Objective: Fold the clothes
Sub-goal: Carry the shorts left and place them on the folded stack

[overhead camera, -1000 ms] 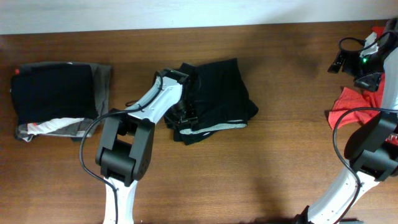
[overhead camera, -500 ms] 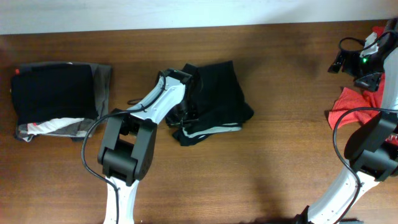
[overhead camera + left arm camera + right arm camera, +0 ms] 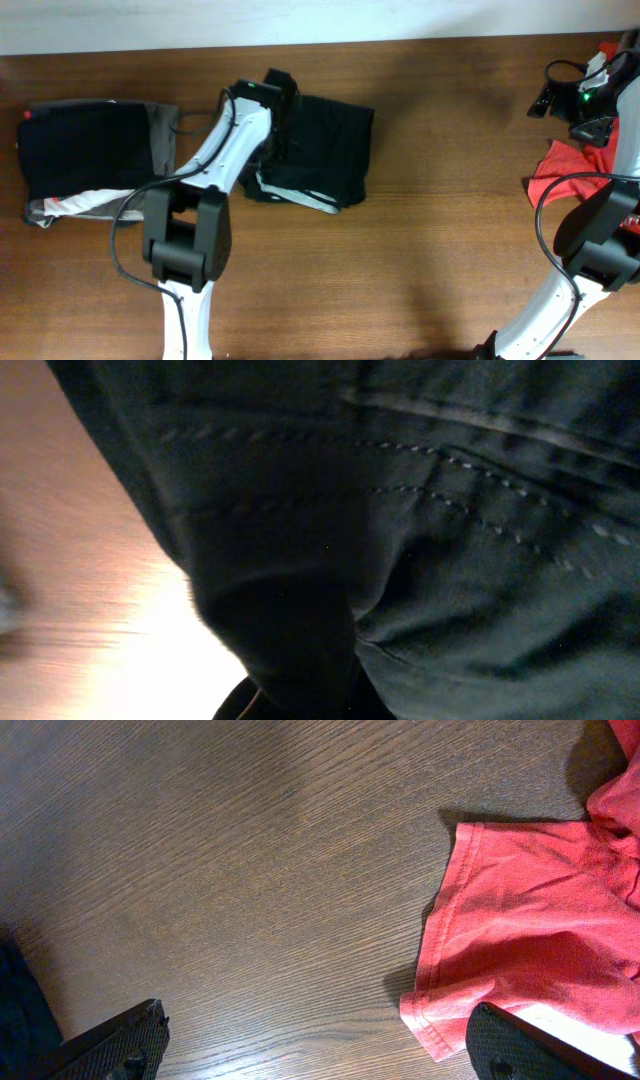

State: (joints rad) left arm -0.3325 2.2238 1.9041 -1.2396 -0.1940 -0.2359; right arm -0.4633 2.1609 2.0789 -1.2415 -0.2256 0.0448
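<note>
The clothes show as three lots. A black garment (image 3: pixel 325 150) with a pale stripe along its near edge lies left of the table's middle. My left gripper (image 3: pixel 272 150) is at its left edge, shut on a fold of it. In the left wrist view black stitched fabric (image 3: pixel 450 510) fills the frame and a dark fold runs down into the left gripper (image 3: pixel 300 700). A folded stack of black and grey clothes (image 3: pixel 90 150) lies at the far left. A red-orange garment (image 3: pixel 575 172) lies at the right edge. My right gripper (image 3: pixel 570 115) hovers open above the table beside the red-orange garment (image 3: pixel 530 930).
Bare brown wood (image 3: pixel 450 240) stretches between the black garment and the red one and along the front. The right gripper's fingers (image 3: pixel 120 1040) frame bare wood, with the red hem by the right finger. A pale wall strip (image 3: pixel 300 20) borders the far edge.
The left gripper has shut on the black garment and pulled it left and toward the far edge; the garment now is partly lifted and bunched, nearer the folded stack. The right arm has not moved.
</note>
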